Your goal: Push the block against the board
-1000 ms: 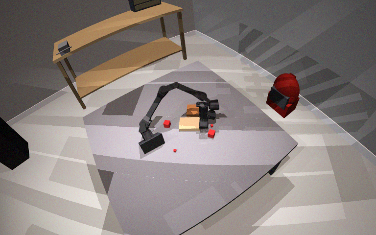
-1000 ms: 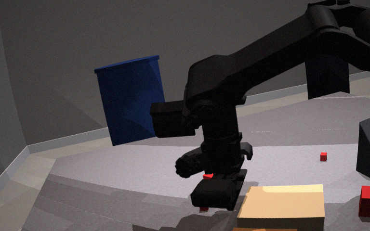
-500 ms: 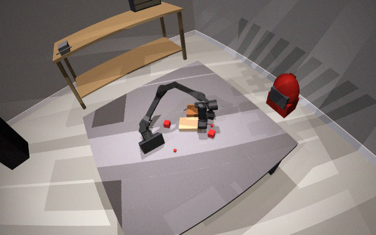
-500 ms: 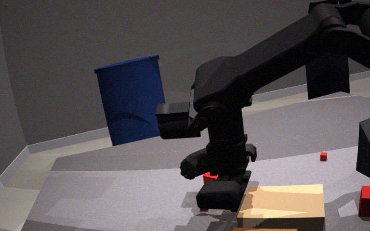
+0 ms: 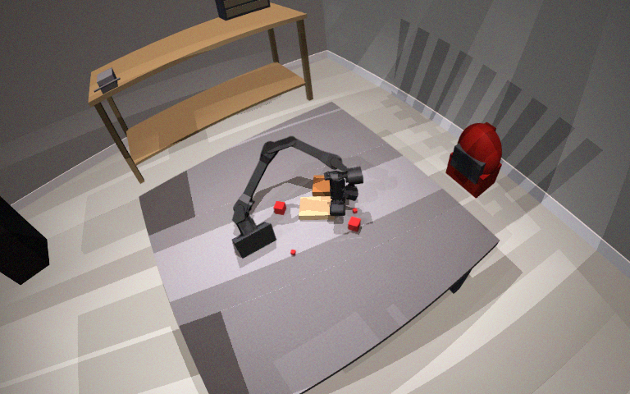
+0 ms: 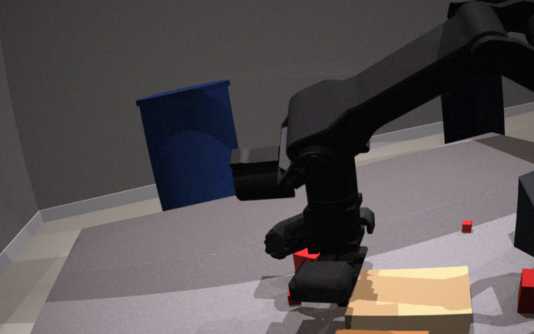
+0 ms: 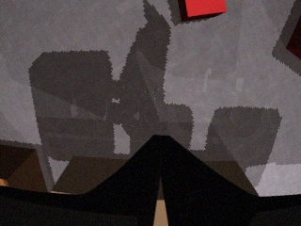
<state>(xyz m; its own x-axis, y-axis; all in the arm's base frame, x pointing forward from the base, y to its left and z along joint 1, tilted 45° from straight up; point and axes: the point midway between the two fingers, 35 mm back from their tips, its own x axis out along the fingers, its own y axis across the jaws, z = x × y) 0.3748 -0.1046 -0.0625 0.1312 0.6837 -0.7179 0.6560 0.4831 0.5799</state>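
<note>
From the top view, I see the block (image 5: 320, 185) at twelve o'clock of the board (image 5: 315, 208) (image 6: 417, 291), whose long axis runs roughly nine to three. My gripper (image 5: 337, 206) (image 6: 350, 301) (image 7: 161, 142) stands at the board's three o'clock end. The exterior view shows it low there, probably for an end push. In the wrist view, the fingertips are together, empty, likely making a blunt pusher.

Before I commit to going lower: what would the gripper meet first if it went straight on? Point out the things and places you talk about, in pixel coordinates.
Probably the tabletop (image 5: 325, 301) (image 6: 157, 267) (image 7: 198, 61), just off the board's (image 5: 313, 208) (image 6: 425, 291) (image 7: 94, 171) end; the gripper's (image 5: 337, 213) (image 6: 343, 303) (image 7: 162, 137) clearance from that end is unclear.
</note>
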